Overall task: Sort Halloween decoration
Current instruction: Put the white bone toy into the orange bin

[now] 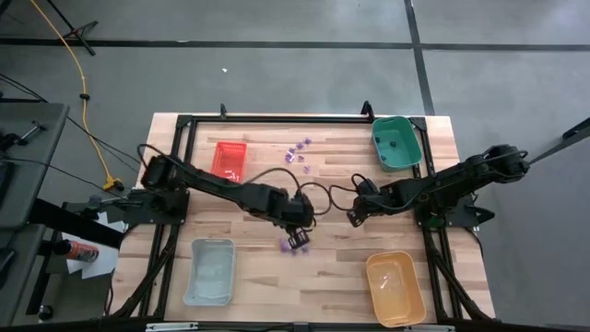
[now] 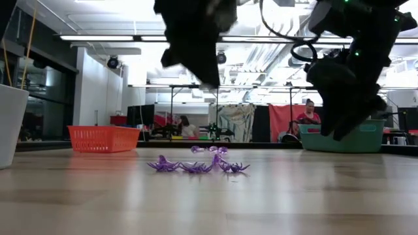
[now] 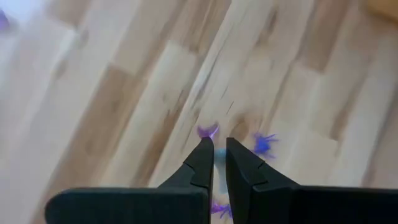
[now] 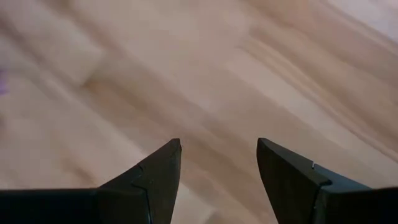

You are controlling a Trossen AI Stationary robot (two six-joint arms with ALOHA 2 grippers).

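Pinching near purple Halloween decoration [image 3: 208, 130] mid-table [image 1: 341, 277], left gripper [image 3: 219, 144] pressed together, catch unclear; right gripper [image 4: 217, 152] spread nearby. Likely featherlight, springy, snag-prone legs; best nipped at the body.

The table [image 1: 332, 198] under me is pale wood, laid in long planks with visible grain and a smooth, faintly satin finish that catches the ceiling lights in the low view. My left hand [image 3: 214, 149] has matt black fingers that look like hard plastic, smooth-sided with crisp edges; my right hand [image 4: 219, 152] is the same dull black. The Halloween decoration [image 2: 196, 164] pieces look like thin purple plastic, slightly translucent and glossy. The red tray [image 1: 230, 159] is plastic with an open mesh wall. The green tray [image 1: 410, 152], the pale blue tray [image 1: 192, 277] and the orange tray [image 1: 417, 300] look like smooth moulded plastic, the pale blue one somewhat translucent.
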